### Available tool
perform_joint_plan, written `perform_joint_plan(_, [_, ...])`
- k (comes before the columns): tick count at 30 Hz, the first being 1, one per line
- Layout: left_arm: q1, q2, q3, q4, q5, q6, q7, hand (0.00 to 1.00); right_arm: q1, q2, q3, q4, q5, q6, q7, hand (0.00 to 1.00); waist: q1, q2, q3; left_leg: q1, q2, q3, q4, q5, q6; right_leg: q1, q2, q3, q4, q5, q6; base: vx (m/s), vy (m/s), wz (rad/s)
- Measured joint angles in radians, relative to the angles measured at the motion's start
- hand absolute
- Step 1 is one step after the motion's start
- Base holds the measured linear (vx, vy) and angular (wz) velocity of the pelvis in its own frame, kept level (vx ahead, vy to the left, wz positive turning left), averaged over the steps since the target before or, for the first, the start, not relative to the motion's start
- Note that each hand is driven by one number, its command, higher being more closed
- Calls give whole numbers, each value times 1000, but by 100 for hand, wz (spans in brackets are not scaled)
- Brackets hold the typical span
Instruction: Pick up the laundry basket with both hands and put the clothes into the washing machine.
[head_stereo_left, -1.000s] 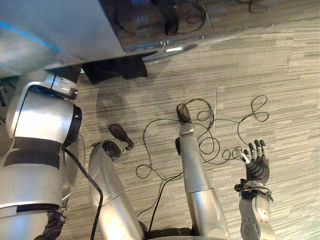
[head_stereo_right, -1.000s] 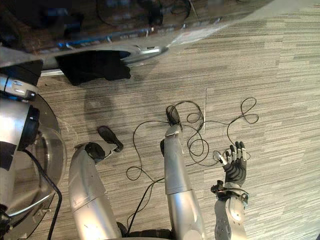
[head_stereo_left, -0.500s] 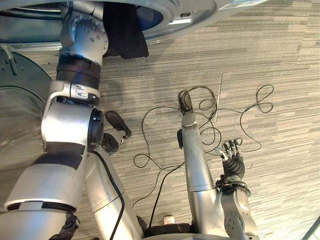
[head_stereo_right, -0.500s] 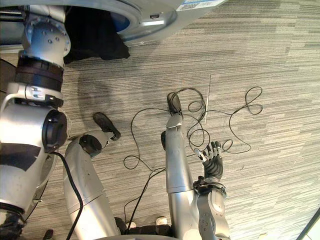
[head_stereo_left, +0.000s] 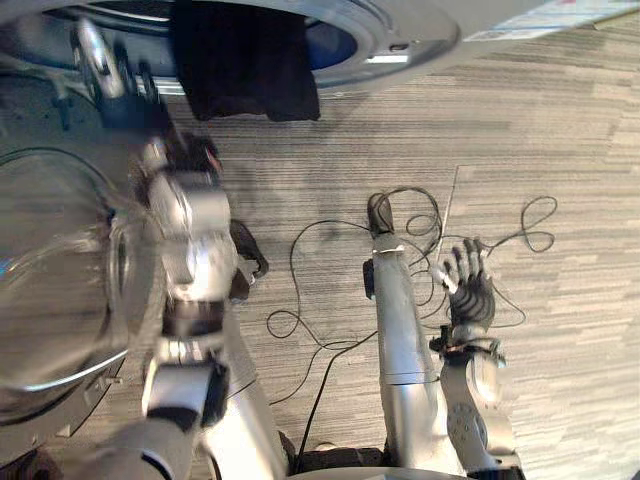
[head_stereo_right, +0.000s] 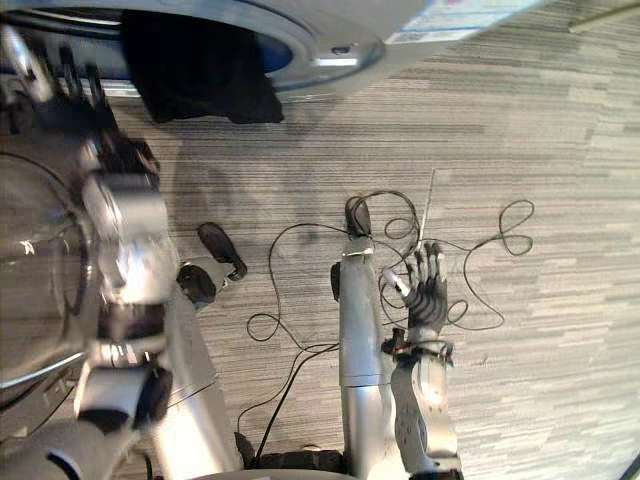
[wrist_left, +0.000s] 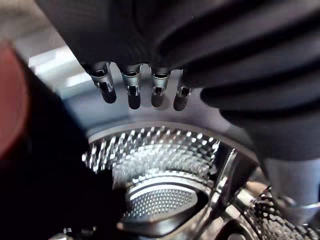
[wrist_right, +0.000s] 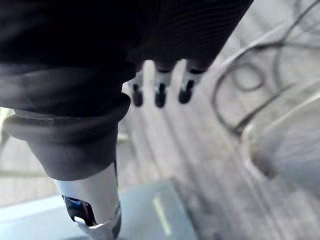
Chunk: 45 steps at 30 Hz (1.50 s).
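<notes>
The washing machine (head_stereo_left: 420, 40) stands across the top of the eye views with its round opening facing me. A black garment (head_stereo_left: 245, 65) hangs over the opening's lower rim, half inside. My left hand (head_stereo_left: 105, 62) reaches to the opening left of the garment, blurred, fingers (wrist_left: 131, 92) straight and holding nothing. Past them, the left wrist view looks into the perforated steel drum (wrist_left: 160, 165), with dark cloth (wrist_left: 45, 170) beside it. My right hand (head_stereo_left: 470, 295) hovers open over the carpet, fingers (wrist_right: 160, 90) spread, far from the machine.
The machine's glass door (head_stereo_left: 45, 290) stands swung open at the left, close to my left arm. Striped grey carpet (head_stereo_left: 560, 130) stretches to the right.
The whole view has shifted, showing more of the opening. My left arm has swung and is now blurred, its hand at the opening. The right hand stays open and sits nearer the machine.
</notes>
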Motion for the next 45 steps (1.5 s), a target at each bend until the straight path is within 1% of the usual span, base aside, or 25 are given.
perform_joint_plan(1, [112,-56,-35,-61,89,3,5,0,-57,-2,-13,-11,-11,-5,-5,0,20,1,-1,9,-4,-9,-4,5,-9,6,-3,-9,13,-10,-6,45,10,25])
perform_joint_plan(2, [172,-93,-70,-96,164,8,3,0,-96,-7,-18,-12,-28,-13,-14,0,26,3,-2,18,-16,-19,-18,11,-13,16,-11,-20,14,-15,-15,42,14,32])
perform_joint_plan(3, [197,-112,-89,-111,200,10,-2,0,-113,-9,-19,-13,-34,-17,-17,0,30,4,-2,24,-20,-21,-25,16,-14,22,-16,-25,14,-16,-17,39,18,30])
perform_joint_plan(4, [237,-142,-124,-129,267,10,-21,0,-147,-12,-24,-13,-40,-27,-24,0,43,4,-2,38,-25,-23,-37,19,-18,35,-20,-31,12,-18,-21,45,27,31])
perform_joint_plan(5, [266,-165,-152,-147,291,9,-32,0,-184,-14,-23,-13,-40,-42,-40,0,44,7,-3,51,-40,-29,-55,27,-22,47,-34,-39,9,-23,-29,38,22,32])
perform_joint_plan(7, [300,-200,-178,-163,290,8,-56,0,-239,-16,-21,-12,-48,-44,-66,0,47,14,-5,70,-59,-32,-80,39,-22,65,-50,-49,4,-27,-36,60,30,34])
perform_joint_plan(9, [332,-224,-221,-163,300,11,-75,0,-299,-17,-12,0,-80,-44,-94,0,68,25,-3,88,-71,-42,-99,50,-28,86,-59,-60,-5,-29,-37,87,30,22])
perform_joint_plan(11, [356,-222,-255,-163,306,18,-104,0,-355,-18,2,36,-82,-42,-107,0,72,31,-4,97,-82,-53,-113,57,-30,100,-70,-74,-9,-34,-42,108,34,23])
perform_joint_plan(13, [365,-220,-286,-158,308,24,-138,0,-392,-19,6,71,-82,-42,-106,0,97,42,-4,102,-95,-59,-129,66,-29,107,-85,-88,-11,-39,-47,90,19,27])
perform_joint_plan(14, [368,-220,-290,-158,313,24,-148,0,-404,-19,7,89,-81,-40,-104,0,99,46,-4,103,-102,-64,-132,69,-30,110,-88,-91,-10,-43,-47,75,13,23])
perform_joint_plan(15, [377,-217,-295,-158,321,24,-159,0,-434,-20,7,138,-79,-35,-102,0,105,53,-3,103,-107,-71,-135,71,-30,114,-97,-101,-8,-48,-49,86,16,21])
perform_joint_plan(16, [393,-214,-299,-158,321,24,-178,0,-463,-20,7,185,-76,-30,-101,0,120,54,-3,104,-110,-76,-137,71,-31,119,-99,-105,-9,-50,-50,80,16,18])
perform_joint_plan(19, [435,-205,-306,-158,320,25,-208,0,-534,-37,1,284,-60,-12,-83,0,127,57,-4,109,-124,-79,-149,77,-29,127,-114,-113,-13,-55,-47,60,16,17])
perform_joint_plan(20, [449,-204,-308,-158,319,25,-216,0,-560,-41,-3,319,-43,-8,-79,0,133,63,-4,109,-126,-81,-150,78,-28,129,-117,-117,-16,-55,-47,39,19,11])
perform_joint_plan(21, [458,-204,-318,-158,309,25,-219,0,-590,-60,-11,367,-11,-3,-76,0,149,77,-3,109,-132,-89,-152,78,-28,136,-120,-123,-23,-55,-47,37,23,14])
perform_joint_plan(22, [464,-204,-327,-160,300,23,-224,0,-615,-72,-25,403,18,1,-70,0,155,89,-5,109,-139,-93,-158,78,-28,139,-125,-127,-27,-55,-47,43,24,16])
perform_joint_plan(25, [487,-204,-354,-162,295,18,-252,0,-686,-97,-43,515,93,10,-40,0,176,97,-4,104,-146,-95,-169,80,-27,139,-132,-133,-38,-55,-47,44,0,9])
perform_joint_plan(26, [489,-204,-357,-162,293,18,-258,0,-715,-101,-45,560,112,14,-33,0,177,100,-4,98,-148,-101,-172,80,-27,138,-135,-139,-45,-55,-47,55,-5,7])
perform_joint_plan(29, [489,-201,-379,-164,293,17,-259,0,-773,-128,-53,637,148,33,-11,0,186,108,-3,86,-155,-105,-182,85,-24,135,-144,-149,-60,-55,-47,81,4,10])
perform_joint_plan(31, [489,-199,-392,-167,293,17,-262,0,-809,-158,-61,690,168,40,0,0,203,116,-3,86,-160,-102,-186,88,-21,136,-153,-154,-66,-56,-45,104,2,10])
perform_joint_plan(35, [490,-199,-393,-203,293,8,-272,0,-889,-197,-66,798,170,56,7,0,212,121,-4,86,-168,-106,-197,90,-21,138,-159,-158,-71,-58,-42,66,-4,7])
perform_joint_plan(37, [491,-197,-408,-203,293,7,-280,0,-914,-226,-63,833,169,57,9,0,213,134,-6,82,-177,-105,-209,96,-17,137,-170,-163,-80,-58,-41,39,-1,15])
perform_joint_plan(38, [491,-194,-427,-205,293,7,-282,0,-931,-251,-56,858,168,64,8,0,216,146,-7,76,-183,-109,-216,99,-15,137,-175,-168,-86,-57,-39,43,3,14])
perform_joint_plan(40, [491,-194,-432,-215,293,7,-284,0,-954,-280,-37,885,167,77,9,0,220,147,-7,67,-190,-116,-227,106,-15,133,-181,-176,-98,-53,-36,42,3,11])
perform_joint_plan(45, [491,-194,-433,-232,294,7,-287,0,-979,-324,0,896,167,80,6,0,234,147,-7,46,-191,-118,-257,126,-13,120,-189,-187,-128,-31,-36,41,-3,7])
